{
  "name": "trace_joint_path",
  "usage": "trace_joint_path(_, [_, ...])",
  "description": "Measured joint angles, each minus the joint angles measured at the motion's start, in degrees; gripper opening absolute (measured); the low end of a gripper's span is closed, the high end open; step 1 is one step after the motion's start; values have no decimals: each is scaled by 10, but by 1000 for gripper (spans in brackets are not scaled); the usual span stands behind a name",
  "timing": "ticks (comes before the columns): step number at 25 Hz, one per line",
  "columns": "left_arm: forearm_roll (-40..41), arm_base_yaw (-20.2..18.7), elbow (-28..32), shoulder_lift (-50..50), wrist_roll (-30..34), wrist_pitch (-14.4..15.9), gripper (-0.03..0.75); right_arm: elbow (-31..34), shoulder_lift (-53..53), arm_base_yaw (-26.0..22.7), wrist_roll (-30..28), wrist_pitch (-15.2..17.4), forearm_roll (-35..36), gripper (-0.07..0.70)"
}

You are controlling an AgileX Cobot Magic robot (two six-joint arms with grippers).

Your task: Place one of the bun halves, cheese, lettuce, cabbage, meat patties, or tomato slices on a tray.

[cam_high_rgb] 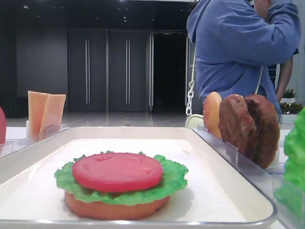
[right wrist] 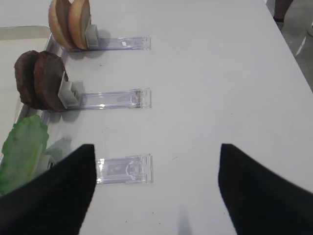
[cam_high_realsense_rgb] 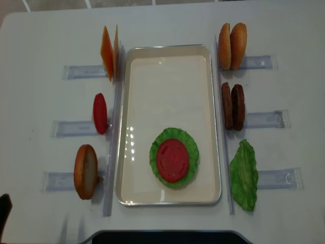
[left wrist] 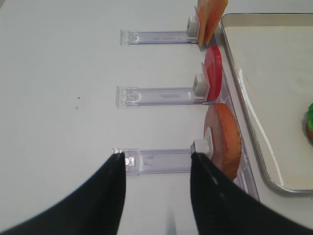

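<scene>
On the off-white tray (cam_high_realsense_rgb: 213,122) a tomato slice (cam_high_realsense_rgb: 172,160) lies on a lettuce leaf (cam_high_realsense_rgb: 190,147) over a bun half (cam_high_rgb: 114,210). Left of the tray, cheese (cam_high_realsense_rgb: 109,51), a tomato slice (left wrist: 213,73) and a bun half (left wrist: 224,142) stand on edge. To its right stand bun halves (right wrist: 68,22), meat patties (right wrist: 39,81) and a long green leaf (right wrist: 24,147), lettuce or cabbage, I cannot tell which. My left gripper (left wrist: 157,161) is open and empty, just left of the standing bun half. My right gripper (right wrist: 156,152) is open and empty, right of the green leaf.
Clear plastic holder rails (cam_high_realsense_rgb: 266,119) stick out sideways from each standing item on the white table (cam_high_realsense_rgb: 40,30). A person in a blue hoodie (cam_high_rgb: 238,47) stands behind the table on the right.
</scene>
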Motion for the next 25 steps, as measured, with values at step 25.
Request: trace_joint_path(25, [0,0,0,0,0,0,298,0,0,0,0,0,0,524])
